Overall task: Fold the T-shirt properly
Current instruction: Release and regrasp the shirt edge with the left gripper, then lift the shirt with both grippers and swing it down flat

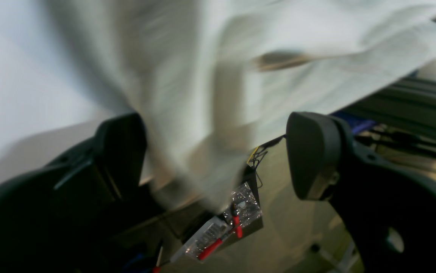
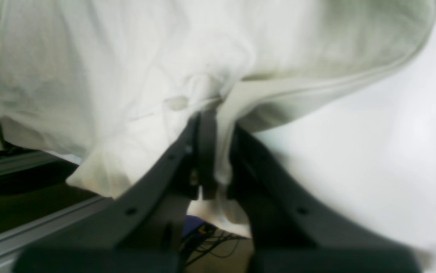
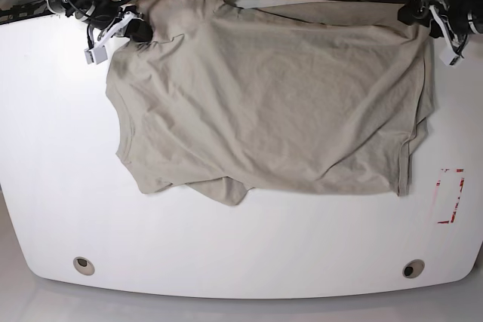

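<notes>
The beige T-shirt [image 3: 264,103] lies spread and wrinkled over the far half of the white table [image 3: 241,246], with its far edge at the table's back edge. My right gripper [image 3: 139,32] is at the shirt's far left corner. In the right wrist view it [image 2: 212,113] is shut on a pinched fold of the T-shirt [image 2: 127,68]. My left gripper [image 3: 417,14] is at the shirt's far right corner. In the left wrist view it [image 1: 218,151] has its jaws wide apart, and blurred T-shirt fabric [image 1: 202,76] hangs between and ahead of them.
A red-outlined rectangle mark [image 3: 450,195] is on the table at the right. Two round holes [image 3: 84,265] [image 3: 412,268] sit near the front edge. Cables and metal rails [image 2: 32,223] run beyond the back edge. A bagged red-handled tool [image 1: 221,231] lies below the table.
</notes>
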`<action>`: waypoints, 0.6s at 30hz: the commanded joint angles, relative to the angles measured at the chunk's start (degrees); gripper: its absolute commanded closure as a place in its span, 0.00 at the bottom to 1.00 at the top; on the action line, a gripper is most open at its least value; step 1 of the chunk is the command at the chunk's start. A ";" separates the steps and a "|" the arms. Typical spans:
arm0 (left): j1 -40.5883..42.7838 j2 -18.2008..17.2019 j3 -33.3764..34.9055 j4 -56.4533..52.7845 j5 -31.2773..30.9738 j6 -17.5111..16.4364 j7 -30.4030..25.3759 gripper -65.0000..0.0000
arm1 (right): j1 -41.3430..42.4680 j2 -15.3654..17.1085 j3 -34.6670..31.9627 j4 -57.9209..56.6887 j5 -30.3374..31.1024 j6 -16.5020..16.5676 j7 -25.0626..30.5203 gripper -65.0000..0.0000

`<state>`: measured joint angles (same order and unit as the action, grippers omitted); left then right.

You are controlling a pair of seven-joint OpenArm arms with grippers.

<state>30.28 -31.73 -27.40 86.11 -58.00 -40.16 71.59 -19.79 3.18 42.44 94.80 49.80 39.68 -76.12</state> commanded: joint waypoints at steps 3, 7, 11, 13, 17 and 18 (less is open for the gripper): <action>0.62 2.14 1.86 2.47 1.87 0.16 2.30 0.29 | 0.14 0.64 0.25 0.89 1.32 0.32 0.64 1.00; 0.62 3.11 1.95 3.70 1.87 0.16 2.30 0.39 | 0.14 0.64 0.25 0.89 1.32 0.32 0.64 1.00; 0.53 3.11 1.95 3.70 1.87 0.16 2.30 0.52 | 0.14 0.64 0.25 0.89 1.32 0.32 0.64 1.00; -0.17 3.11 1.95 3.61 1.95 0.16 2.39 0.62 | 0.14 0.64 0.25 0.89 1.32 0.32 0.64 1.00; -0.79 3.02 1.77 3.61 2.31 0.16 2.39 0.88 | 0.06 0.64 0.25 0.89 1.32 0.32 0.64 1.00; -0.79 3.02 1.77 3.61 2.31 0.16 2.39 0.91 | 0.06 0.64 0.25 0.89 1.32 0.32 0.64 1.00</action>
<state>29.19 -27.81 -25.26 89.36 -55.75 -40.10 73.67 -19.81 3.22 42.44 94.80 49.78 39.68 -76.09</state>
